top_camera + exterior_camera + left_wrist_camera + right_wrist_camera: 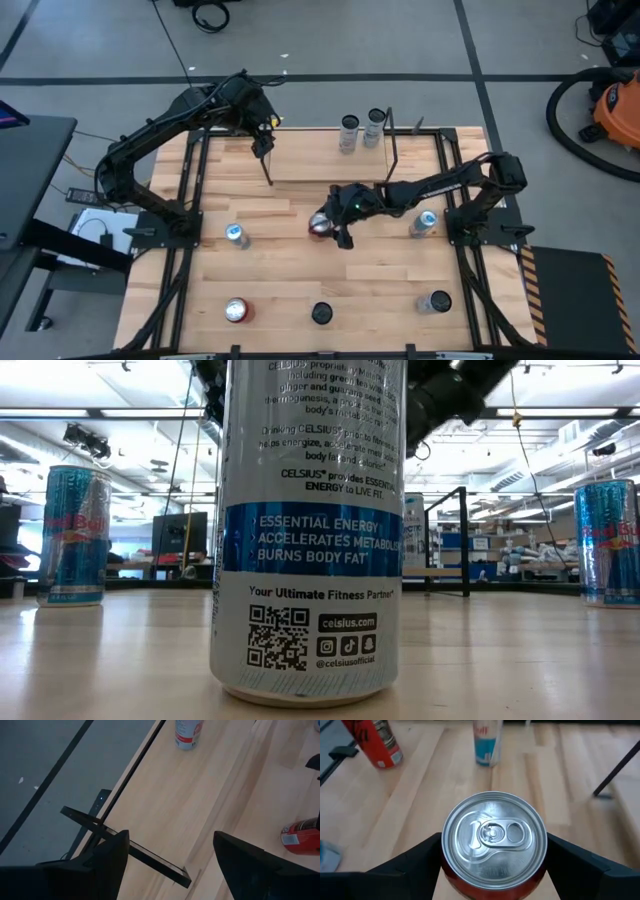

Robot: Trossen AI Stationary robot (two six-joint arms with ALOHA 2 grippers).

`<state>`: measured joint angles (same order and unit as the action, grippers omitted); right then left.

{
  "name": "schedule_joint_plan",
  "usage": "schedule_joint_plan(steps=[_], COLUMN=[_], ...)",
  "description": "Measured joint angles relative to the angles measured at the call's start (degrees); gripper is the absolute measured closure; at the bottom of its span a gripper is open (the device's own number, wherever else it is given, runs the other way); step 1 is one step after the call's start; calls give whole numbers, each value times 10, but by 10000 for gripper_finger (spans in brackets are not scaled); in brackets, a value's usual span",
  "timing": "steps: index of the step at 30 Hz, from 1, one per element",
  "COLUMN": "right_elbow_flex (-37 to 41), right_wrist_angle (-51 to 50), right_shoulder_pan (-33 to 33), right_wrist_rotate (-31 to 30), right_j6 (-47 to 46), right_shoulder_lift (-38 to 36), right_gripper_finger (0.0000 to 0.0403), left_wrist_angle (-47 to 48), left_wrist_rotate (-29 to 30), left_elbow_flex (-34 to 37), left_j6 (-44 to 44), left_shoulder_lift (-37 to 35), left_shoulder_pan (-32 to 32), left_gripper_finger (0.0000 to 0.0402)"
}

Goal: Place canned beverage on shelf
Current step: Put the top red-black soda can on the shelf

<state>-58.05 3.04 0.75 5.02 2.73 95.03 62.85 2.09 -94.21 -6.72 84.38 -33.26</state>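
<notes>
Red can (494, 840) sits between the right end effector's (492, 855) spread fingers.

On the left arm (150, 150): rooted at the mid-left of the high view, folded up to an elbow in the upper left, then bent right and up toward upper centre, wrist pointing down the frame. Left jaws parted, both dark fingers (100, 865) low in the left wrist view with a clear gap between

On the right arm (440, 183): rooted at mid-right, doubled back at the shoulder, forearm stretched leftward to the frame's centre, wrist low over the desk. Right jaws spread wide, fingers (410, 870) at the bottom corners of the right wrist view
</notes>
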Motion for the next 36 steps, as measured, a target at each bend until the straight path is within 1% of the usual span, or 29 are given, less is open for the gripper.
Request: schedule_joint_plan(steps=[5,10,14,17,20,24,28,31,36], right_elbow_flex=[-72,-138,-173,-179,-179,-179,-179,-179,-182], right_wrist_angle=[-77,-128,-160,-172,-174,-181,-179,-178,-162], right_shoulder_pan=[-37,-87,-137,-177,-218,-256,-274,-275,-274], right_wrist_rotate=[1,6,28,48,81,82,92,96,85], right_j6=[44,80,94,95,95,95,95,108,122], right_shoulder_lift=[0,-1,-1,-1,-1,4,16,34,55], right_gripper_finger=[88,88,88,88,88,88,88,88,88], left_wrist_angle=[0,0,0,0,1,0,0,0,0], left_wrist_rotate=[0,0,0,0,0,0,0,0,0], left_elbow_flex=[0,0,0,0,0,0,0,0,0], left_j6=[-1,-1,-4,-5,-12,-19,-19,-19,-21], left_shoulder_lift=[0,0,0,0,0,0,0,0,0], left_shoulder_pan=[0,0,0,0,0,0,0,0,0], left_gripper_finger=[111,111,111,111,111,111,111,111,111])
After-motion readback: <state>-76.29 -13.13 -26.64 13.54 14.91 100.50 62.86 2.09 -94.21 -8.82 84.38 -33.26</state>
